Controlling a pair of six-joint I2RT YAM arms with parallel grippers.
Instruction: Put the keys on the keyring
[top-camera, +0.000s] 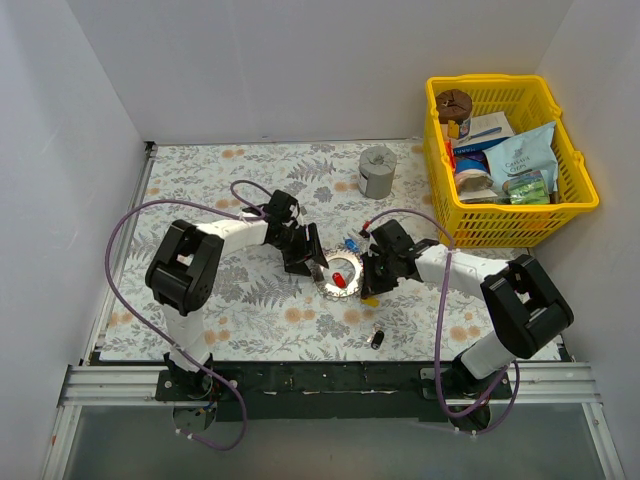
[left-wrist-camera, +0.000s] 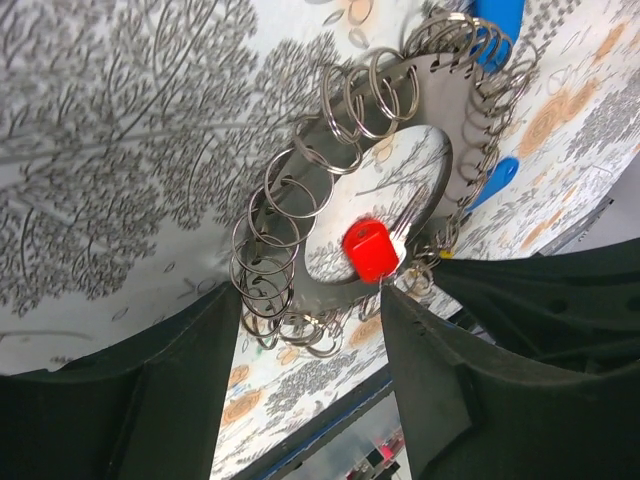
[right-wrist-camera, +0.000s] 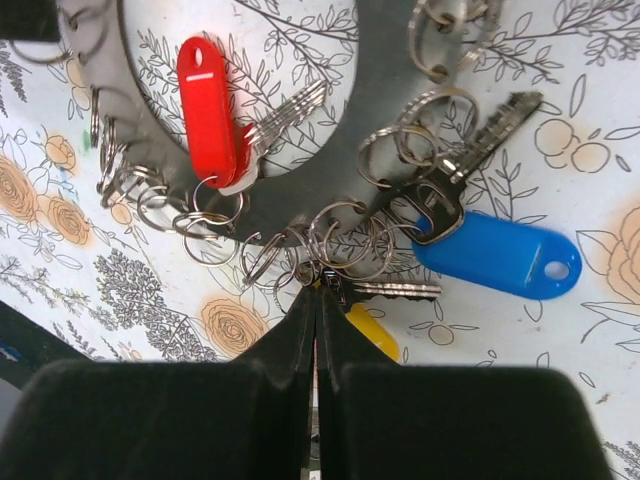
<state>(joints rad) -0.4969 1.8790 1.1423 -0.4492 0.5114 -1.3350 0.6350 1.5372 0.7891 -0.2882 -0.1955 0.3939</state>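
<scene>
— Where is the keyring (left-wrist-camera: 432, 110)?
— It lies on the flowery table (top-camera: 200, 170). It is a flat silver ring with lots of little wire loops all round its rim.
— What about the left gripper (left-wrist-camera: 310, 305)?
— It is at the keyring's left side. Its two fingers (left-wrist-camera: 180, 390) stand apart with the rim between them. It is still part open, so it is not clamped on the keyring.
— And the right gripper (right-wrist-camera: 318, 295)?
— It is at the keyring's right side. Its fingers are squeezed tight together, and the tips are right up against the loops. Whether a loop is pinched there is too hard to tell.
— Where are the keys?
— The red key (right-wrist-camera: 207, 110) lies inside the keyring's hole and looks hooked to a loop on the rim. The blue key (right-wrist-camera: 500, 258) lies just outside the rim, hooked on too. A small silver key (right-wrist-camera: 395, 290) with a yellow tag (right-wrist-camera: 372, 332) lies just outside the rim, by the right gripper's tips.
— Anything else?
— A grey cup (top-camera: 377, 171) stands well past the keyring, away from the arms. A yellow basket (top-camera: 520, 222) sits far off to the keyring's right. A small black cylinder (top-camera: 378, 340) lies near the keyring, on the side toward the arms
</scene>
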